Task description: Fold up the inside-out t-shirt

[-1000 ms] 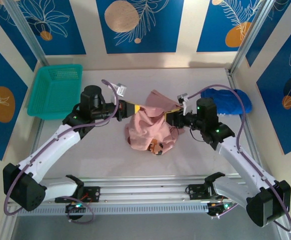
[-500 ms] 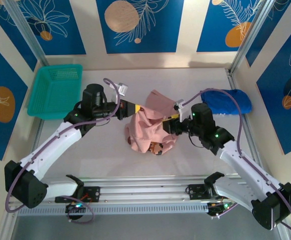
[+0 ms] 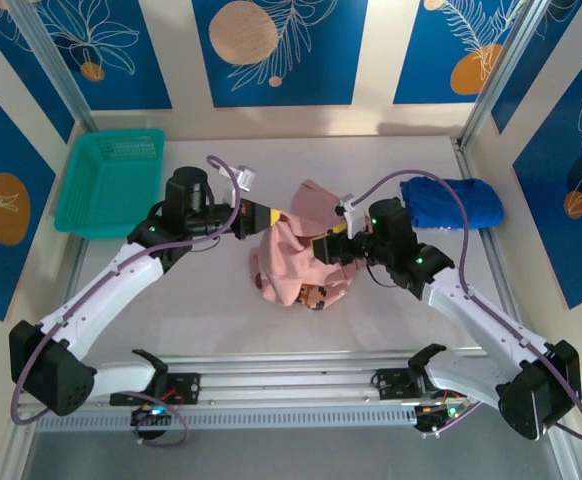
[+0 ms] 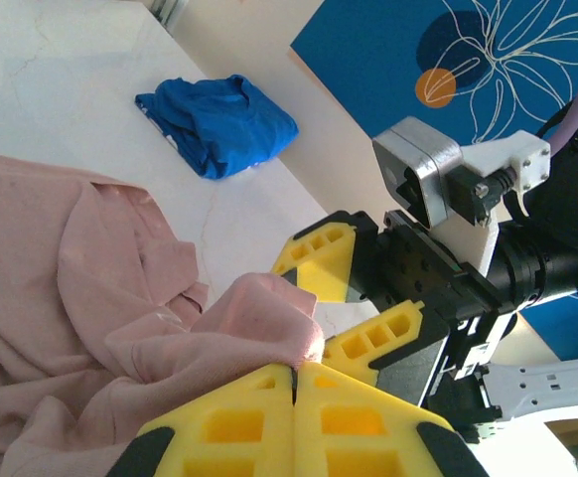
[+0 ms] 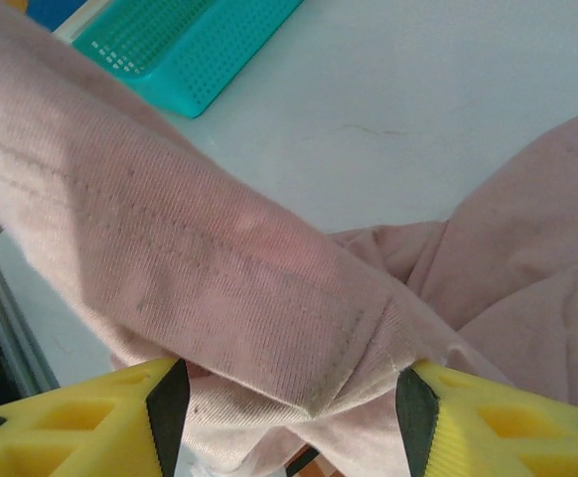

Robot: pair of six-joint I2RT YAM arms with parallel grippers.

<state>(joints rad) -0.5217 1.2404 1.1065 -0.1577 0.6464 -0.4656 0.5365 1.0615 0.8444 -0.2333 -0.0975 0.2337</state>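
Judging by the heap, folding has scarcely begun; the inside-out t-shirt (image 3: 296, 262) lies crumpled in the middle of the bench (image 3: 201, 310), between the two arms, with no flat panel or clean crease to be seen; the left hand (image 3: 261, 217) is pinched tight on a ridge of the pink cloth; the right hand (image 3: 323, 247) stands with its jaws apart, straddling a fold of the same cloth just opposite, and I cannot tell that it grips anything; spreading the shirt flat and every fold look left to do. The bench is white, smooth and faintly marked; a teal basket (image 3: 111, 180) sits at its far left and a royal-blue garment (image 3: 456, 203) lies bunched at the far right, both well apart from the shirt; cream walls with blue floral panels (image 3: 271, 50) enclose it; a metal rail (image 3: 291, 375) runs along the near edge.
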